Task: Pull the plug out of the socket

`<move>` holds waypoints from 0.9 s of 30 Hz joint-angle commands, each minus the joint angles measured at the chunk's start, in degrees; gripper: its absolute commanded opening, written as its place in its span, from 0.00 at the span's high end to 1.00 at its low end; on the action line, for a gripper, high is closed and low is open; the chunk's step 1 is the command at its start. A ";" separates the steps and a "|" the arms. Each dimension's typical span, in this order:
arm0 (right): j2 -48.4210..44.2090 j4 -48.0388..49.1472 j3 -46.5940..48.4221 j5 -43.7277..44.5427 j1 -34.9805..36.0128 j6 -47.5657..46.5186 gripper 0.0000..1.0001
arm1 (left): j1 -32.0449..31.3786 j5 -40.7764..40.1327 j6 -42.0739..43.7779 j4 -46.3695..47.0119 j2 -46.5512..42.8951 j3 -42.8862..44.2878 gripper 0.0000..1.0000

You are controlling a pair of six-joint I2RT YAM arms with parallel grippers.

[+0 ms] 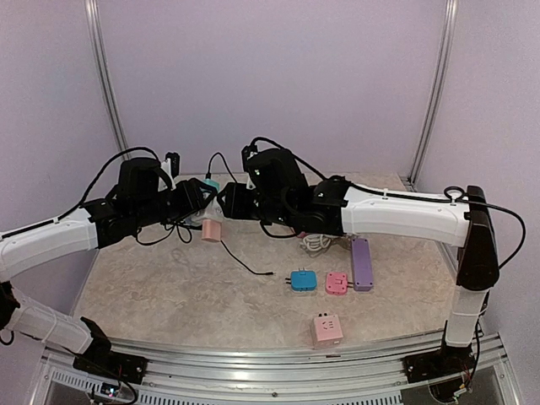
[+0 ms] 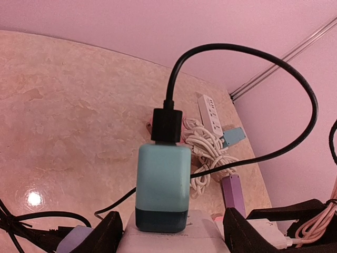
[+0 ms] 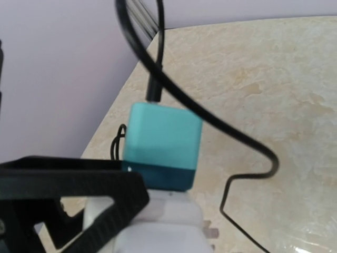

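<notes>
A teal plug (image 3: 163, 142) sits in a white socket (image 3: 166, 226), a black cable (image 3: 210, 118) rising from its top. One black claw finger (image 3: 68, 182) lies beside the socket's left.

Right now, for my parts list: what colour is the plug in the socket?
Plug: teal, darker base; clearest in left wrist view.

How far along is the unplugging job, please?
Done: the left gripper has the white socket between its fingers. In hand: the right gripper sits close by the teal plug, grip unclear. Left: the plug is seated in the socket, so pulling it out remains.
</notes>
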 commanded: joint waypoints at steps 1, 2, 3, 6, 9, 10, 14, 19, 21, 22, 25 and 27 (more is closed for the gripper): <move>0.14 -1.69 -1.47 4.16 -1.70 -4.81 1.00 | -1.39 2.76 4.57 -0.96 -0.53 2.20 0.70; -0.51 -0.70 -2.26 3.11 -1.93 -4.57 1.00 | -1.39 3.03 4.83 -0.87 -0.55 2.34 0.70; -1.17 0.51 -3.23 1.98 -2.16 -4.52 1.00 | -1.39 3.32 5.10 -0.78 -0.56 2.47 0.70; -3.32 4.85 -7.45 -2.62 -3.00 -4.15 1.00 | -1.39 4.57 5.59 -0.37 -0.43 2.66 0.70; -4.86 8.69 -10.65 -6.86 -4.06 -3.31 1.00 | -1.46 5.58 5.93 0.13 -0.34 2.82 0.70; -5.12 8.80 -11.04 -7.19 -4.22 -3.16 1.00 | -1.47 5.73 6.03 0.15 -0.30 2.84 0.70; -5.12 8.66 -11.13 -6.63 -4.27 -3.37 1.00 | -1.48 6.16 6.23 0.06 -0.13 3.01 0.70; -4.71 7.53 -10.76 -5.28 -4.25 -3.28 1.00 | -1.57 6.06 6.26 -0.39 0.21 3.41 0.70; -4.38 6.58 -10.14 -4.59 -4.09 -3.34 1.00 | -1.57 5.97 6.24 -0.83 0.31 3.66 0.70; -4.32 6.13 -9.89 -4.08 -4.04 -3.34 1.00 | -1.57 5.94 6.24 -1.08 0.32 3.83 0.70; -4.27 5.03 -9.50 -2.55 -3.63 -3.54 1.00 | -1.57 5.76 6.30 -1.66 0.72 4.14 0.70; -4.07 4.23 -9.23 -1.19 -3.21 -3.54 1.00 | -1.57 5.68 6.32 -2.06 0.88 4.45 0.70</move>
